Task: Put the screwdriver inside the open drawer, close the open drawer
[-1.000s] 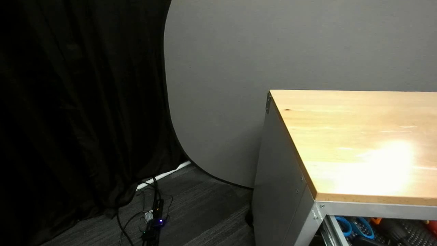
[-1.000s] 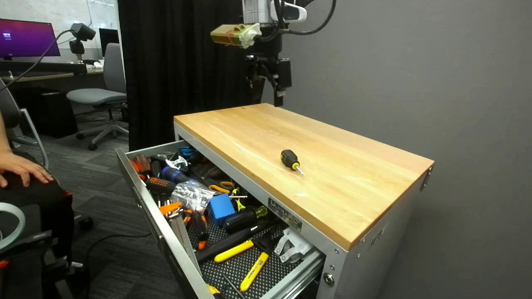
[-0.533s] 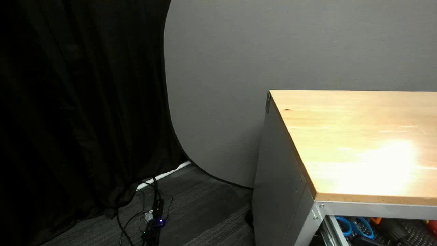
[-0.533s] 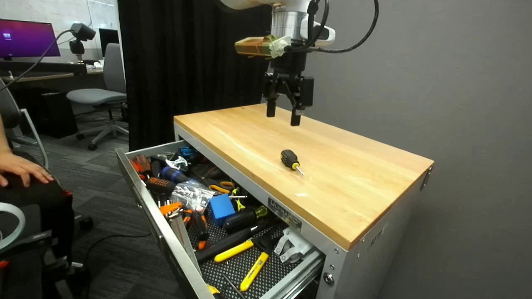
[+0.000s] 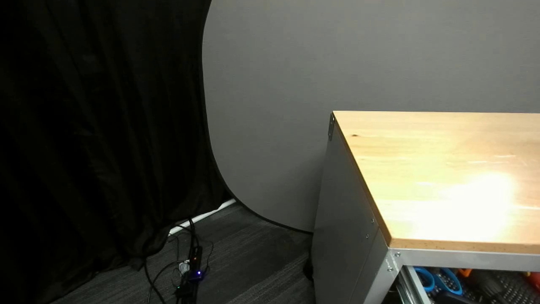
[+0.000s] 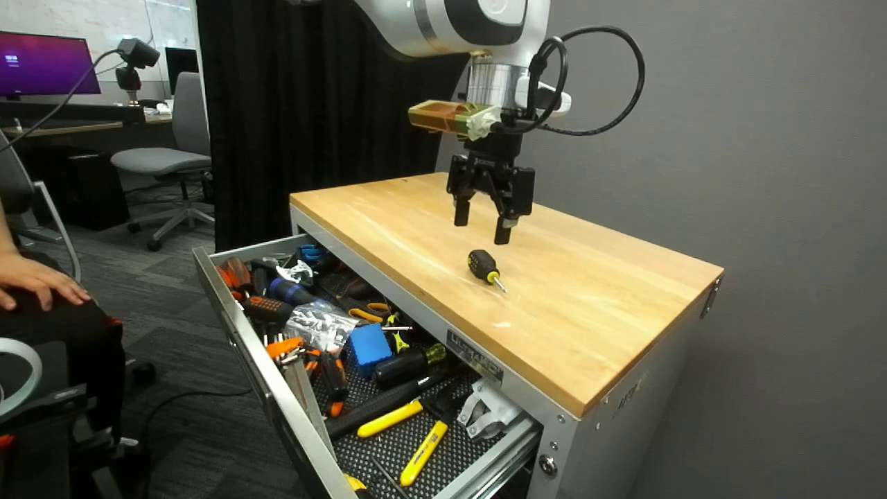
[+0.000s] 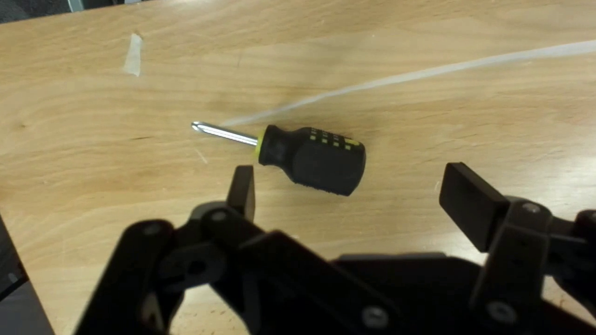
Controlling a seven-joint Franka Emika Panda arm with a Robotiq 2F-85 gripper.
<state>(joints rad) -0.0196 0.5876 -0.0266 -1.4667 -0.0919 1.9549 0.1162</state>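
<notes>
The screwdriver [image 6: 481,265] is short, with a black handle, a yellow collar and a silver shaft. It lies on the light wooden top of the cabinet; it also shows in the wrist view [image 7: 326,163]. My gripper [image 6: 481,231] is open and empty above the wooden top, just behind and above the screwdriver. In the wrist view my gripper [image 7: 348,188] has its fingers wide apart, with the handle ahead of the gap between them. The open drawer [image 6: 283,396] is pulled out and full of tools; its corner also shows in an exterior view [image 5: 412,287].
The wooden top [image 6: 589,312] stands higher than the drawer, and its front edge lies between screwdriver and drawer. Yellow-handled tools [image 6: 424,452] and a blue block [image 6: 369,345] lie in the drawer. A grey wall [image 6: 693,125] rises behind. A person's hand [image 6: 38,281] is at the left.
My gripper has come down and toward the screwdriver, from high over the far end of the wooden top. The screwdriver and the drawer have not moved.
</notes>
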